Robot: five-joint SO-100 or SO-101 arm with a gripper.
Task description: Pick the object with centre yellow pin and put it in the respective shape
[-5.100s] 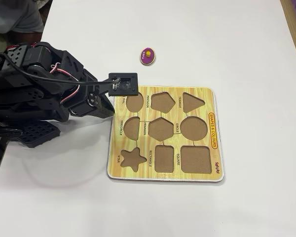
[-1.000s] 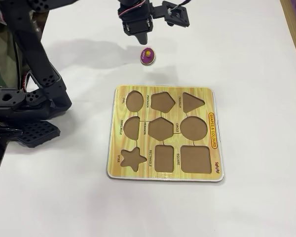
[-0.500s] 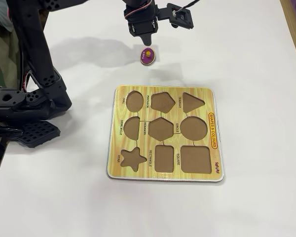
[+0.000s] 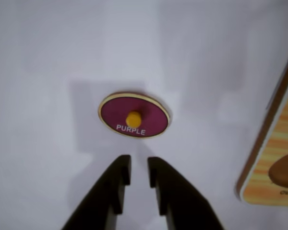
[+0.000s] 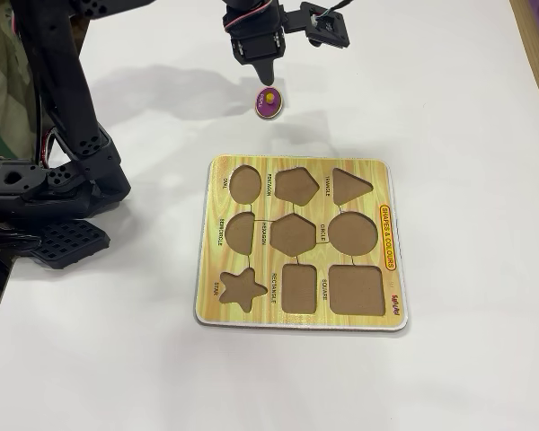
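Now the gripper [image 5: 267, 80] has dropped closer over the purple oval piece [image 5: 268, 101] than half a second ago, its tip just above the yellow knob [image 4: 133, 119]. In the wrist view the jaws sit nearly together, a narrow gap between them, holding nothing. The piece lies flat on the white table [image 5: 449, 99], beyond the far edge of the shape board [image 5: 298, 320], well apart from the oval cut-out [image 5: 244, 184]. The grasp looks imminent; those jaws probably need to straddle the knob.
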